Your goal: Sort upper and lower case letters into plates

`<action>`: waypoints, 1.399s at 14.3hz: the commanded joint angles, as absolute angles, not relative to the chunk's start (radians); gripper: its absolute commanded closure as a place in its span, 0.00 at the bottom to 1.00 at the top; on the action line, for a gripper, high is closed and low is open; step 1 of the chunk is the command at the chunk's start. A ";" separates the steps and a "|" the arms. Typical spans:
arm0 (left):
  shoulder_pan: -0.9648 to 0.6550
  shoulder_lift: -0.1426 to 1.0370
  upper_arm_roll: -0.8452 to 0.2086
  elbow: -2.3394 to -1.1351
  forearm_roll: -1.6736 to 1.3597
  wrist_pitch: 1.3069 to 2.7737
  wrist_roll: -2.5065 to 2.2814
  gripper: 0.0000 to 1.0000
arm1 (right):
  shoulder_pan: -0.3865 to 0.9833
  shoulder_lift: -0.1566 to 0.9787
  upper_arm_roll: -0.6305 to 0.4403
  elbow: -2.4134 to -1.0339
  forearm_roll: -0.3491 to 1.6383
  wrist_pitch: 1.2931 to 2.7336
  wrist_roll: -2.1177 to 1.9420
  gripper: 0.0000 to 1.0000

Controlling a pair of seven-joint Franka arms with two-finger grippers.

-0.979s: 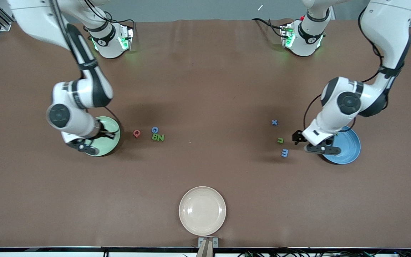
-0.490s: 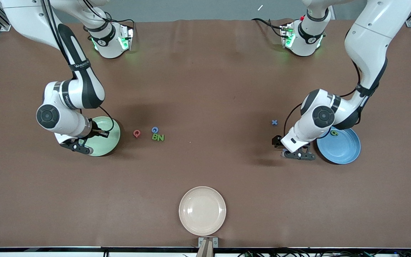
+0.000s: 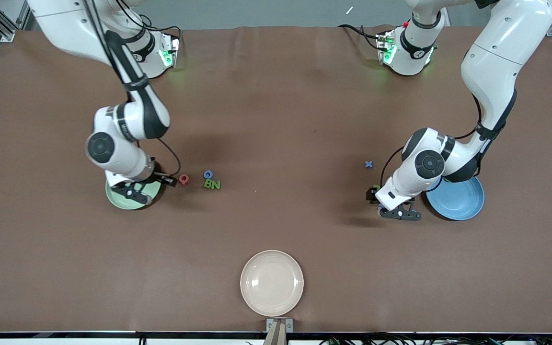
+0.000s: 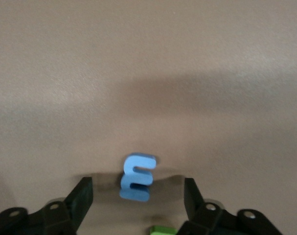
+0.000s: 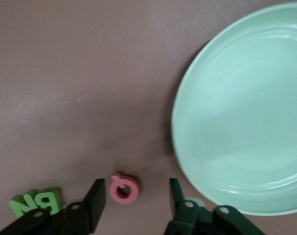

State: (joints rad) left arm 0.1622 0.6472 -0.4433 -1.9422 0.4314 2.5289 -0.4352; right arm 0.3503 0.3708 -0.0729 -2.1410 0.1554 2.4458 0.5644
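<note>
Left gripper point(image 4: 137, 203): fingers wide apart, low over the table at centre right of the front view, blue m point(image 4: 137, 177) between them, untouched; a green letter point(image 3: 376, 188) just beside.
Right gripper point(image 5: 134, 205): fingers wide apart, centre left, red Q point(image 3: 184, 179) between them, untouched.
White plate point(image 3: 271, 283): bottom centre.
Green plate point(image 3: 125, 199): under the right wrist.
Blue plate point(image 3: 457, 199): beside the left gripper.
B point(image 3: 208, 184), N point(image 3: 216, 185), round blue letter: clustered beside Q.
Blue x point(image 3: 368, 164): right of centre.
</note>
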 commanded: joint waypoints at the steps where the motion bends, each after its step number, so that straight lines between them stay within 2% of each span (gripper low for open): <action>1: 0.147 0.672 -0.436 -1.904 0.471 2.511 -0.466 0.28 | 0.383 0.388 -0.078 -2.183 0.170 2.532 0.601 0.00; 4: 0.147 0.676 -0.436 -1.904 0.472 2.511 -0.466 0.47 | 0.403 0.413 -0.078 -2.198 0.170 2.586 0.609 0.02; 7: 0.147 0.678 -0.436 -1.904 0.472 2.511 -0.468 0.66 | 0.411 0.428 -0.080 -2.200 0.167 2.595 0.607 0.13; 9: 0.147 0.678 -0.436 -1.904 0.474 2.511 -0.504 0.76 | 0.416 0.430 -0.080 -2.218 0.167 2.623 0.607 0.23; 11: 0.147 0.672 -0.436 -1.904 0.474 2.511 -0.528 0.83 | 0.417 0.431 -0.080 -2.235 0.167 2.629 0.609 0.39; 13: 0.153 0.658 -0.436 -1.905 0.482 2.508 -0.529 0.86 | 0.420 0.431 -0.080 -2.243 0.169 2.632 0.609 0.52; 16: 0.172 0.580 -0.440 -1.907 0.492 2.386 -0.522 0.86 | 0.420 0.431 -0.078 -2.263 0.169 2.652 0.611 0.64; 17: 0.176 0.542 -0.440 -1.911 0.492 2.337 -0.514 0.86 | 0.422 0.431 -0.078 -2.266 0.169 2.658 0.611 0.71; 19: 0.224 0.485 -0.451 -1.928 0.494 2.295 -0.500 0.86 | 0.422 0.431 -0.078 -2.266 0.169 2.657 0.612 0.93; 20: 0.241 0.468 -0.456 -1.934 0.492 2.295 -0.476 0.86 | 0.420 0.428 -0.078 -2.260 0.169 2.640 0.623 0.99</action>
State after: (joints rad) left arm 0.2015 0.5444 -0.4421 -1.8897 0.4755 2.3176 -0.4980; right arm 0.4054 0.4293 -0.0759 -2.2265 0.1553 2.6279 0.6016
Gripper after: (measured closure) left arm 0.727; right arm 0.639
